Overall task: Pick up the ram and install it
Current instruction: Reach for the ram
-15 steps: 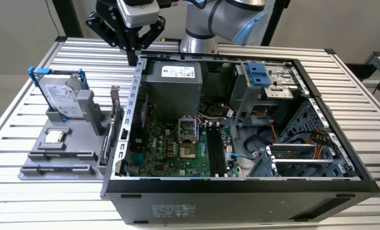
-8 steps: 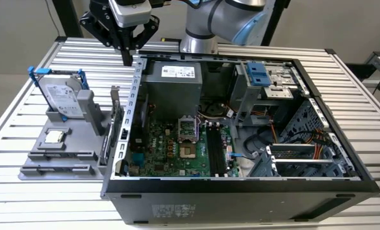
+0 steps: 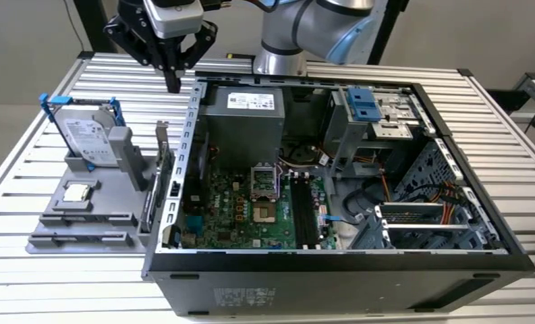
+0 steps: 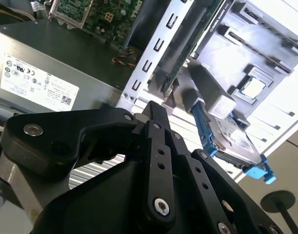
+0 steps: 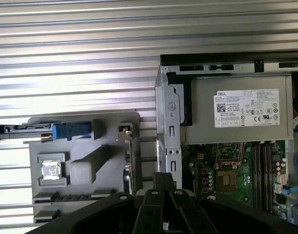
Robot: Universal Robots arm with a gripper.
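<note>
The slatted metal worktop [image 3: 33,270] carries an open computer case [image 3: 339,270] and, at the exterior view's left of it, a grey fixture [image 3: 87,226]. The fixture holds a hard drive [image 3: 92,138] in a blue frame, propped upright, and a square processor chip [image 3: 76,194] lying flat. The ram [image 3: 165,182] stands on edge in the slotted holders at the fixture's front; in the first wrist view the ram [image 5: 130,161] shows edge-on. My fingers [image 3: 173,79] are together and empty, hanging near the case's far corner, higher than the ram and apart from it
</note>
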